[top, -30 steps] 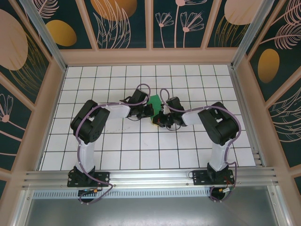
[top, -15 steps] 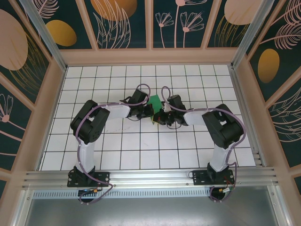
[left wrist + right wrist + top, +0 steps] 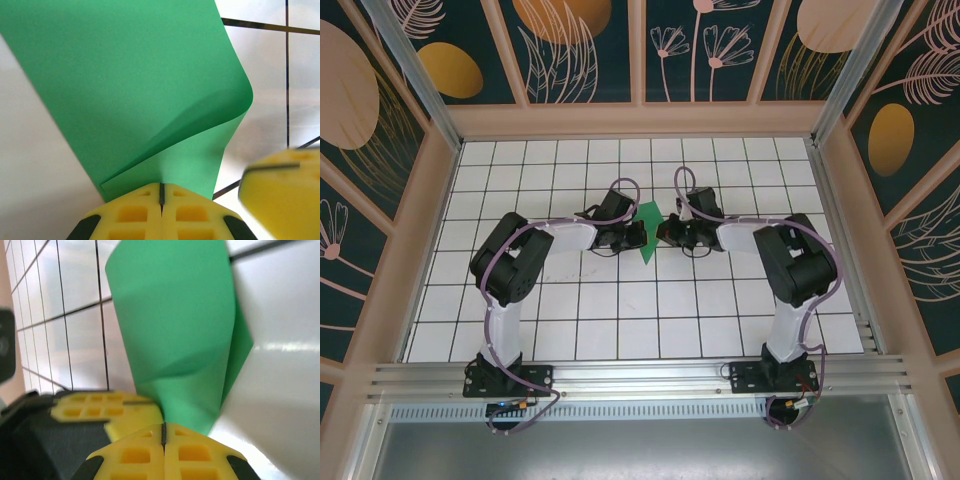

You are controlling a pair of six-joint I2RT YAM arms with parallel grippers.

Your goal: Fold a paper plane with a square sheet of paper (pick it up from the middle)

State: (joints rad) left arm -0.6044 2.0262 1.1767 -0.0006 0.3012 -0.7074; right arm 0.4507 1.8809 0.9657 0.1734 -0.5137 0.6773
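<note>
The square sheet of paper (image 3: pixel 648 232), bright green, lies on the table's middle between the two grippers, bent over on itself with a soft curl. My left gripper (image 3: pixel 637 236) is shut on its lower edge; in the left wrist view the paper (image 3: pixel 130 85) reaches out from between the closed yellow fingers (image 3: pixel 135 215). My right gripper (image 3: pixel 664 233) is shut beside the same sheet on the other side. The right wrist view has the paper (image 3: pixel 175 330) lying beyond my right gripper's closed fingers, with the left gripper's fingers (image 3: pixel 107 407) just beside it. The paper plane is not finished yet.
White gridded tabletop (image 3: pixel 620 320) lies all round the arms. Pink frame walls (image 3: pixel 440 210) close in the left, right and back sides. A metal rail (image 3: pixel 640 375) runs along the near edge by the arm bases.
The right arm has swung its wrist back and to the right, so the two grippers now face each other. The green paper has stayed in place between them, its lower point now uncovered.
</note>
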